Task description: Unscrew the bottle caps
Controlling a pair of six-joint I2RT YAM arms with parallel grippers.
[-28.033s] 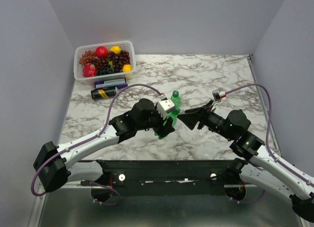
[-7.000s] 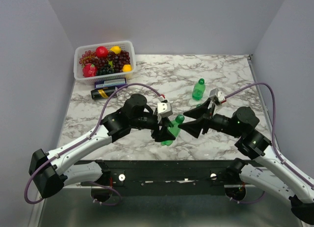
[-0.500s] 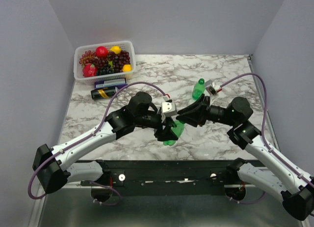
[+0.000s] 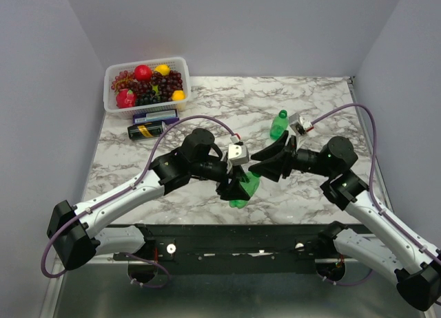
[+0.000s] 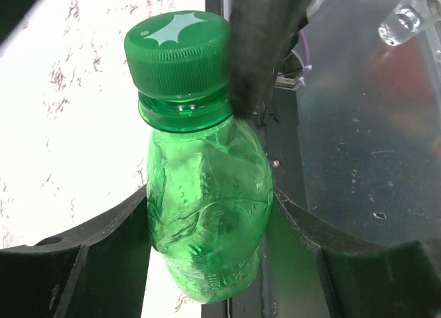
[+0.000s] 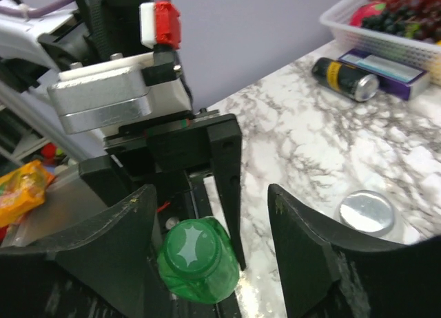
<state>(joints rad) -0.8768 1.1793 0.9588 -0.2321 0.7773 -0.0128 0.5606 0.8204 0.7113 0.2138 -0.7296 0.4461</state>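
Mid-frame, the left gripper (image 5: 210, 221) clamps the translucent green plastic bottle (image 5: 200, 166), likely light and crushable; the right gripper (image 4: 255, 165), fingers parted, straddles its ribbed dark-green cap (image 6: 193, 252), the surest hold.

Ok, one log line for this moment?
left gripper: shut on green bottle | right gripper: open, straddling cap | cap: on bottle

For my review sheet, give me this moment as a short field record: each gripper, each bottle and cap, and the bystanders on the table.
left gripper: shut on a translucent green plastic bottle
held bottle's cap: dark green screw cap, on
right gripper: open, fingers either side of that cap, not clamped
other bottle: second green bottle upright on the marble table, uncapped
other cap: silvery-grey round cap, right wrist view only; its bottle unclear
others: white basket of fruit, dark can with yellow label, far left
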